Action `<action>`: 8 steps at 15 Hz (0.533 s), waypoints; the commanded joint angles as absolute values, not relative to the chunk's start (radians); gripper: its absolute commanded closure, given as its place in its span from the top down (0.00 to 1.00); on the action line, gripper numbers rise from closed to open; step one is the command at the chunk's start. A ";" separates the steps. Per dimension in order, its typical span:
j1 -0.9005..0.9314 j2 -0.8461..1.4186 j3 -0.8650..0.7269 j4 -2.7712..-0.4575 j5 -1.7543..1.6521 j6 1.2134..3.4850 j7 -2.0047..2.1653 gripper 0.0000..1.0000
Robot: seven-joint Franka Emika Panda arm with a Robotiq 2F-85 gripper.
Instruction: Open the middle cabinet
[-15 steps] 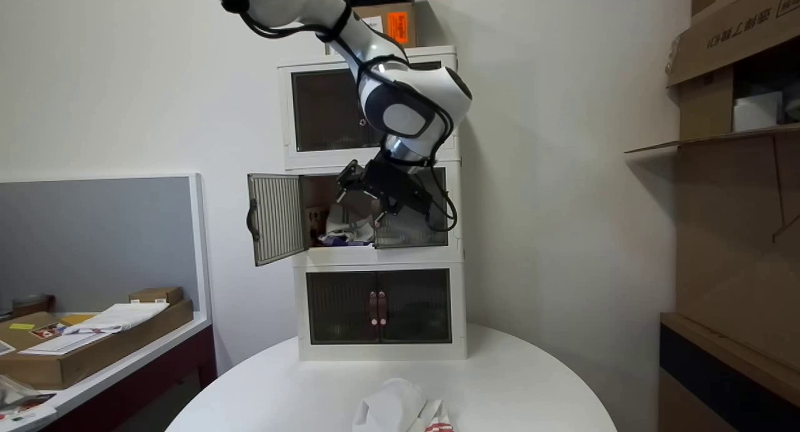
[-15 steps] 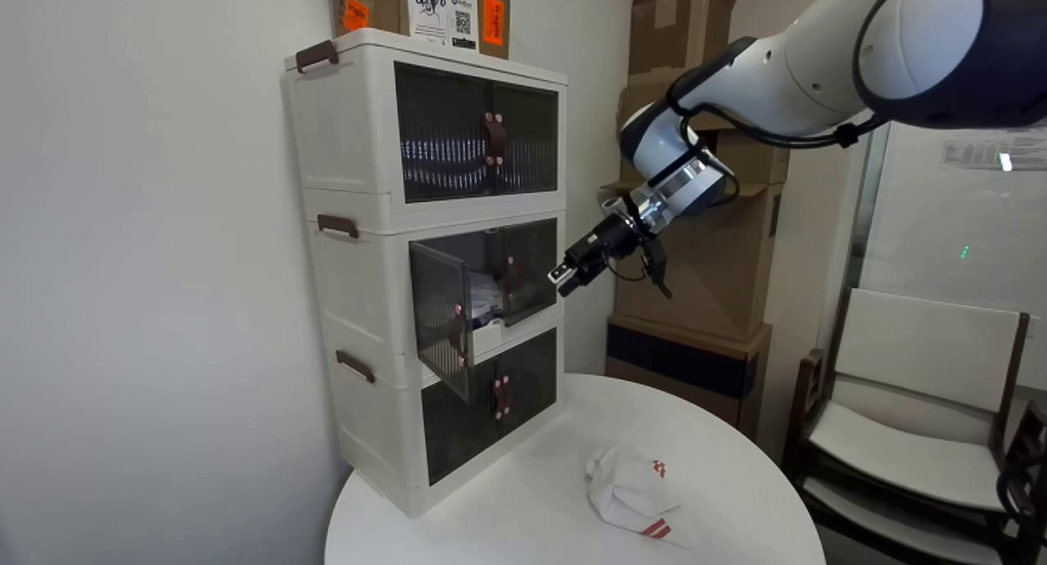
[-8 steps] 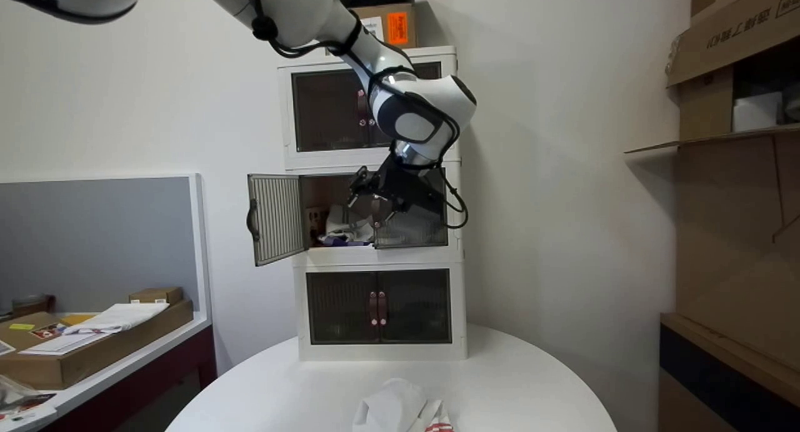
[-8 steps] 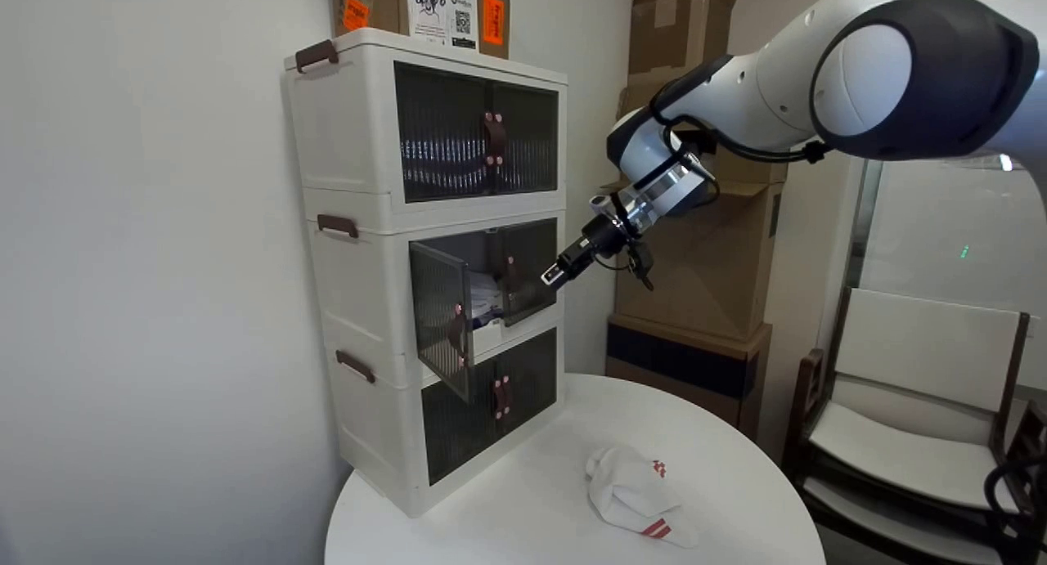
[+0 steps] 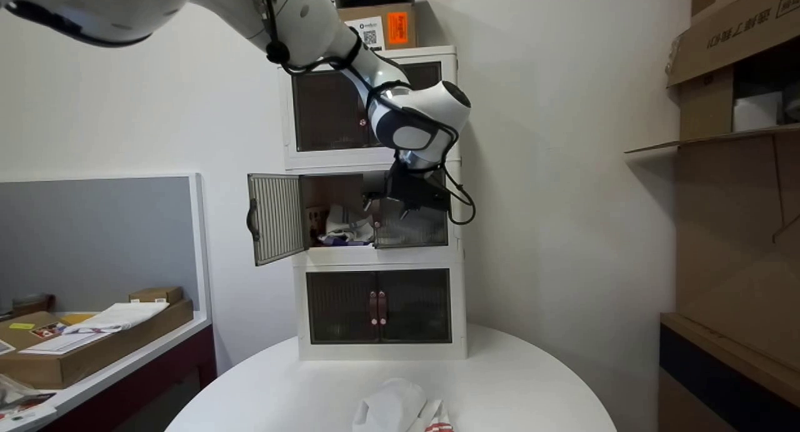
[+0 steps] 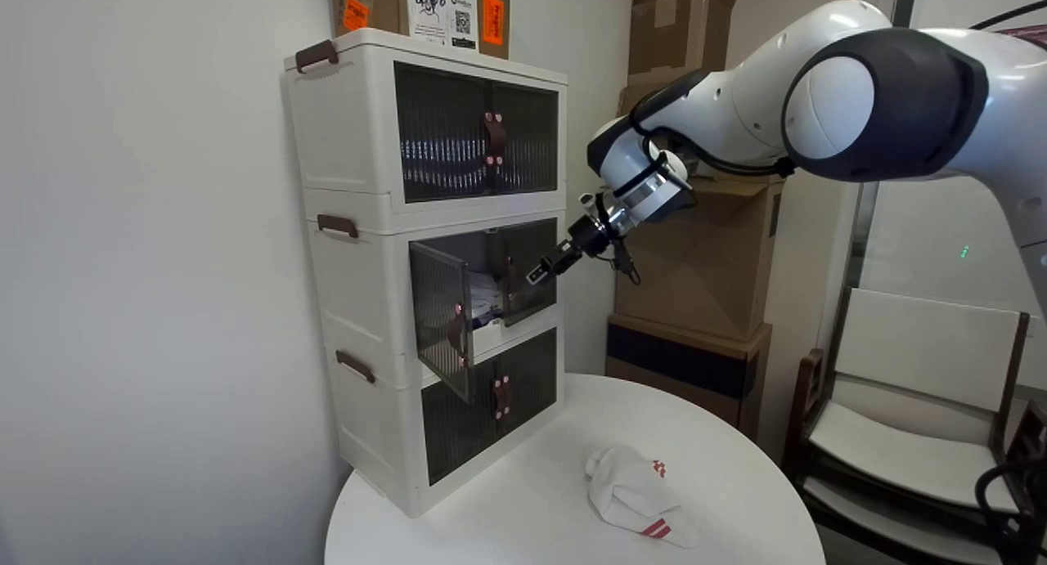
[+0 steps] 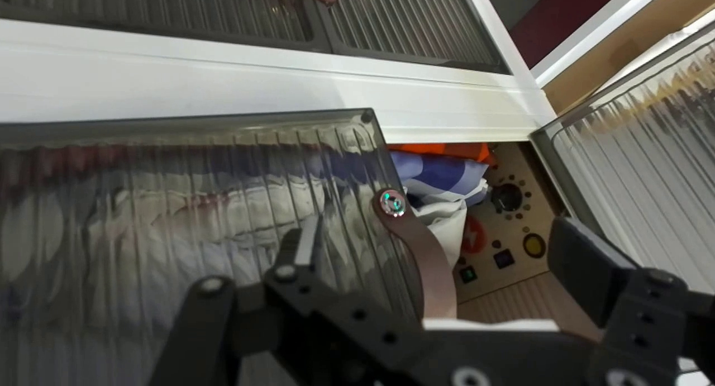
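The middle cabinet (image 5: 375,256) is the white-framed middle unit of the stack; it also shows in an exterior view (image 6: 356,295). One tinted door (image 5: 275,219) stands wide open. The other door (image 7: 195,218) is slightly ajar, with a brown strap handle (image 7: 438,274) on its free edge. White and blue cloth (image 7: 441,174) lies inside. My gripper (image 5: 385,210) is open and empty in front of the ajar door, also in an exterior view (image 6: 537,275). In the wrist view, my gripper (image 7: 444,252) has the strap between its spread fingers. The strap's lower end is hidden.
The top unit (image 6: 478,132) and bottom unit (image 6: 491,405) have shut doors. The stack stands on a round white table (image 6: 556,516) with a white and red cloth (image 6: 630,495). A box (image 6: 417,13) sits on top. Cartons (image 6: 695,262) and a chair (image 6: 912,434) stand beside.
My gripper has moved closer to the cabinet, across to the ajar door and its strap handle. The arm's upper part came lower. The doors and cloth have not moved.
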State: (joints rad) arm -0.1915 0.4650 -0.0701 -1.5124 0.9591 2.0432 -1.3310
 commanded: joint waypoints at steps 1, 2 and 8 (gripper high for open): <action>-0.198 0.519 -0.032 -1.434 0.958 2.068 -1.331 1.00; -0.197 0.528 -0.024 -1.423 0.956 2.072 -1.331 1.00; -0.192 0.563 0.011 -1.365 0.950 2.073 -1.330 1.00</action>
State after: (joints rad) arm -0.1905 0.5274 -0.0059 -1.4223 0.9586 2.0640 -1.3310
